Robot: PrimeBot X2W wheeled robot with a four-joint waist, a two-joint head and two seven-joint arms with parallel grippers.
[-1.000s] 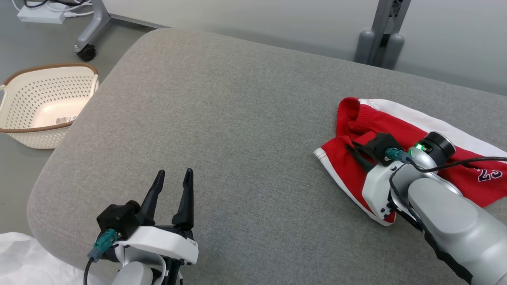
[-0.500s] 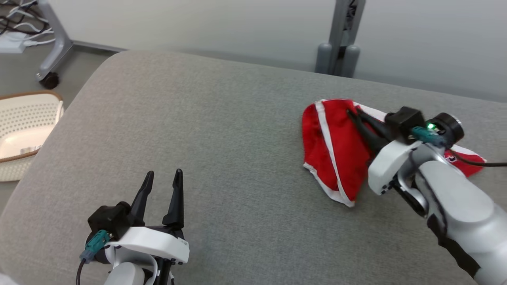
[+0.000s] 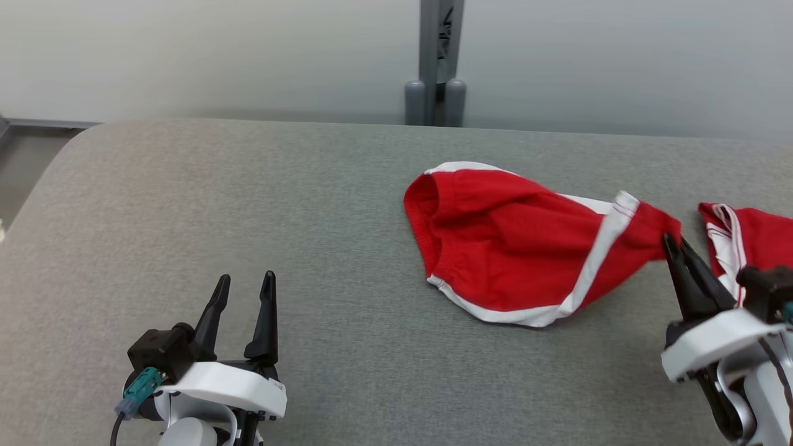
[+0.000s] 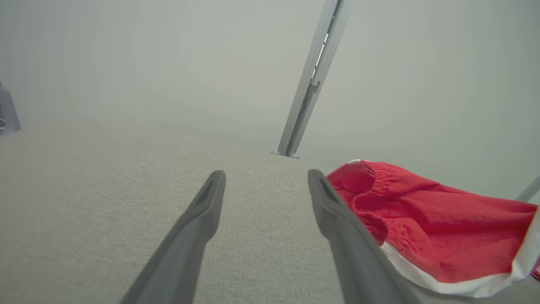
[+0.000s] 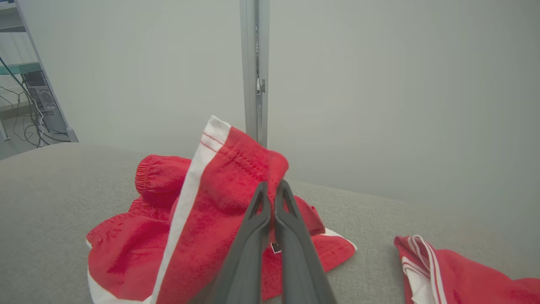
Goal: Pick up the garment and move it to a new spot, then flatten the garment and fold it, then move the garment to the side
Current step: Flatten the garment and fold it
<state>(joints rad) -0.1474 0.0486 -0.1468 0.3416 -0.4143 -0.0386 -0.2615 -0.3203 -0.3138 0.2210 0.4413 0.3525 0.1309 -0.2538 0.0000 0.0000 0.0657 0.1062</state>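
2 fingers of my R gripper point(image 3: 670, 240) are pinching shut on a red corner of the garment point(image 3: 514, 248), holding that edge up while the rest is lying center-right on the gray cushion point(image 3: 248, 186). My L gripper point(image 3: 246, 277) is hovering open w/ nothing in it, well apart at lower left. Another red-and-white cloth point(image 3: 753, 238) is lying just right of my R fingers.

Head camera high, facing down on grey fabric surface point(image 3: 248, 198); wrist cameras low and close, both catching red white-trimmed garment point(image 3: 514, 248).
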